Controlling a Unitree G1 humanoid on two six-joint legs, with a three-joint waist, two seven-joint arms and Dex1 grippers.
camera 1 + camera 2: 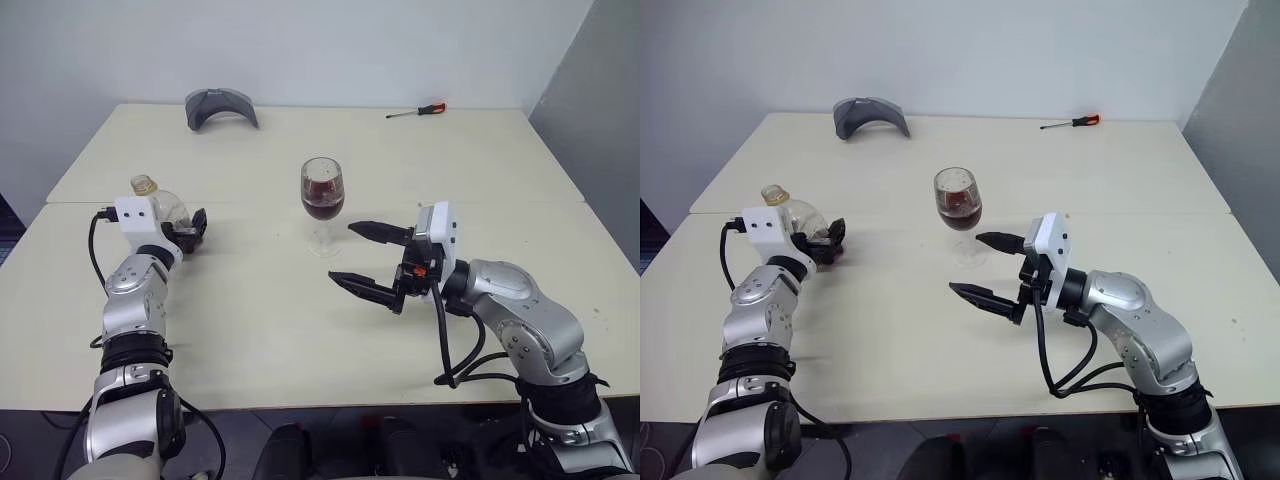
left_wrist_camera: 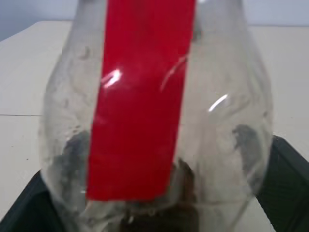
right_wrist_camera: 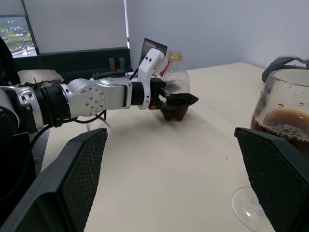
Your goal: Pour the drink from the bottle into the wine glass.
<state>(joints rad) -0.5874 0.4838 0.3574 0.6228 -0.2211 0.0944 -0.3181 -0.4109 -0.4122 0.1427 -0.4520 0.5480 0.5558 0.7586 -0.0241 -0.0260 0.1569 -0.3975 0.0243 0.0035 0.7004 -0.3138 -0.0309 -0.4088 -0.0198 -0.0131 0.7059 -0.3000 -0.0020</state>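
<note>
Drink sits in your wine glass; bottle stands nearly empty between the left gripper's spread jaws, right gripper gapes empty.

The small squat clear plastic bottle with a red label strip is cut off above its shoulder in the left wrist view, and its lower body in the head views hides behind the white left wrist block. Beside it, the clear stemmed wine glass runs off the right wrist view's edge, its stem unseen. Whether the black left gripper pads touch the bottle cannot be told.
</note>
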